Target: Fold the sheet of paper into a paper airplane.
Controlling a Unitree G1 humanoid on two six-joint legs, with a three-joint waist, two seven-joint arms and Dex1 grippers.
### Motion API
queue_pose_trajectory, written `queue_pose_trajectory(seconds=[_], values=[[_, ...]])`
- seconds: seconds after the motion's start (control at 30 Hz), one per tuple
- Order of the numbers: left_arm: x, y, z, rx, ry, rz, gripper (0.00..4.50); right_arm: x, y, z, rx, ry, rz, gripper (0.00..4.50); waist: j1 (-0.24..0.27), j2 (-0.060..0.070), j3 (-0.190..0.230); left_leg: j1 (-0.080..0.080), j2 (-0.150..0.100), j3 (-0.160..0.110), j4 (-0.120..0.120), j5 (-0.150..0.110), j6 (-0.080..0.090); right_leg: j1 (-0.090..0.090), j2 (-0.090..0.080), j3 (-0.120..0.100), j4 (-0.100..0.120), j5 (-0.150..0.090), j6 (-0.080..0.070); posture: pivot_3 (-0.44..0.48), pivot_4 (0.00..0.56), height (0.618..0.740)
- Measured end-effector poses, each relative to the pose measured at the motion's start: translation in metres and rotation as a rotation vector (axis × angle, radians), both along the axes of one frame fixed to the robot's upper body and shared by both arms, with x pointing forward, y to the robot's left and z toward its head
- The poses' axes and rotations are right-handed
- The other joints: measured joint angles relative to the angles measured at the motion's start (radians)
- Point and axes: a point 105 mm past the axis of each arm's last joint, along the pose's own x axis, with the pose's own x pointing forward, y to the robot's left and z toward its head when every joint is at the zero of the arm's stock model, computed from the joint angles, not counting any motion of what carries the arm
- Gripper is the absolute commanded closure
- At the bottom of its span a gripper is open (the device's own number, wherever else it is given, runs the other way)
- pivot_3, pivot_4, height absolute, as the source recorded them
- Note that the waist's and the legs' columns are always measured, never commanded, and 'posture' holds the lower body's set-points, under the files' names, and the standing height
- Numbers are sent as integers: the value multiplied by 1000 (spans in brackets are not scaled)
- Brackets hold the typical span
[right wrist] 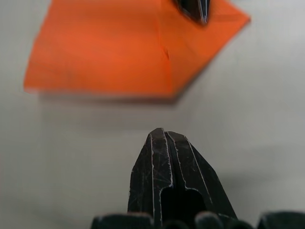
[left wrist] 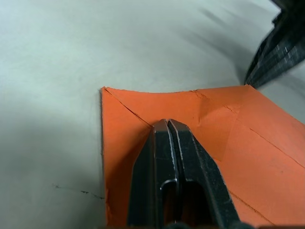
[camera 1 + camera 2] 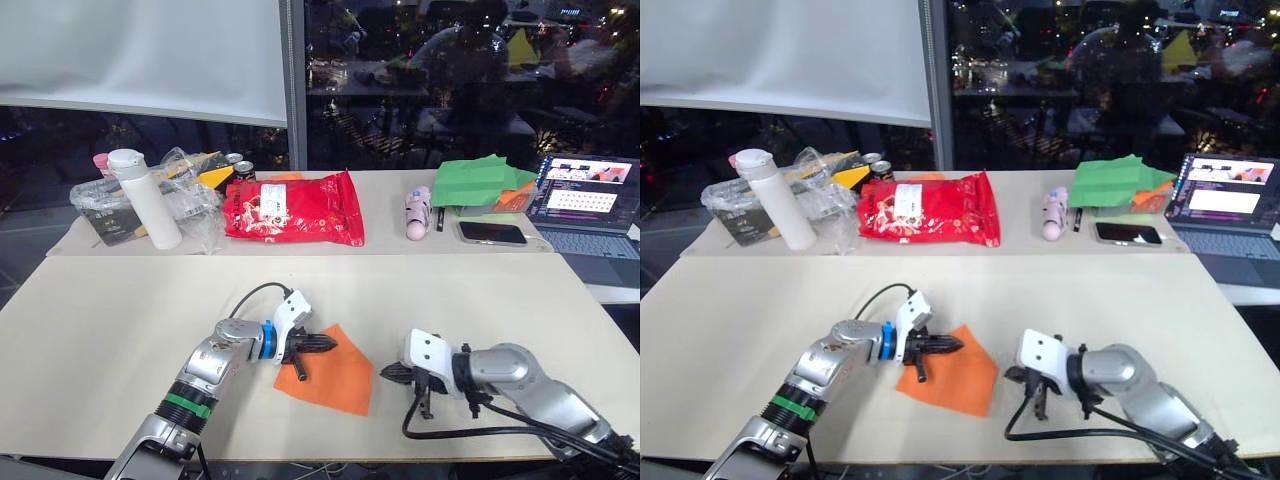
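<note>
The orange sheet of paper point(image 3: 335, 385) lies flat near the table's front edge, its corners folded in so that one end comes to a point point(image 1: 105, 52). My left gripper point(image 3: 330, 345) is shut, and its tips rest on the paper's far left part, over the folded flaps point(image 2: 167, 123). To the right of the paper, my right gripper point(image 3: 385, 374) is also shut. It sits low over the bare table, a short gap from the paper's edge, with its tip pointing at the paper point(image 1: 159, 131).
Across the back of the table stand a white bottle point(image 3: 145, 200), a clear bag of items point(image 3: 190, 195), a red snack bag point(image 3: 295, 210), a pink object point(image 3: 417, 212), green folded paper point(image 3: 480, 180), a phone point(image 3: 492, 233) and an open laptop point(image 3: 590, 205).
</note>
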Motion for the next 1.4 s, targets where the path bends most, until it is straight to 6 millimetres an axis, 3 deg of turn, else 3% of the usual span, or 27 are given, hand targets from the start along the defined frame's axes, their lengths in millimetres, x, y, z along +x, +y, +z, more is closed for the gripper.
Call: queue_pose_trajectory(seconds=[0.27, 0.63, 0.93, 1.2, 1.4], values=[[1, 1, 1, 0, -3, 3, 4500, 8, 13, -2, 109, 10, -41, 4462, 0, 1, -1, 0, 0, 0, 0, 0, 0, 0, 0, 0, 1, 0, 0, 0, 150, 712], [1, 11, 5, 37, -17, 7, 4500, 30, 28, 20, 197, -29, -31, 4462, -2, 4, -2, 1, 0, 0, 0, 0, 0, 0, 1, 0, 2, 0, 0, 0, 150, 712], [3, 24, 7, 72, -33, 28, 4500, 48, 54, 30, 265, -48, -1, 4462, -2, 4, -3, 1, 0, 0, 0, 0, 0, 0, 1, 0, 3, 0, 0, 0, 150, 712], [-1, 26, 7, 76, -32, 55, 4500, 52, 66, 12, 234, -19, 13, 4462, 2, 5, -3, 0, 0, 0, 0, 0, 0, 0, 1, 0, 3, 0, 0, 0, 150, 712], [0, 47, 9, 114, -38, 103, 4500, 57, 72, 4, 220, -5, 12, 4462, -6, 5, -3, 3, 1, -1, 0, 0, 0, 0, 2, 0, 5, 0, 0, 0, 150, 712]])
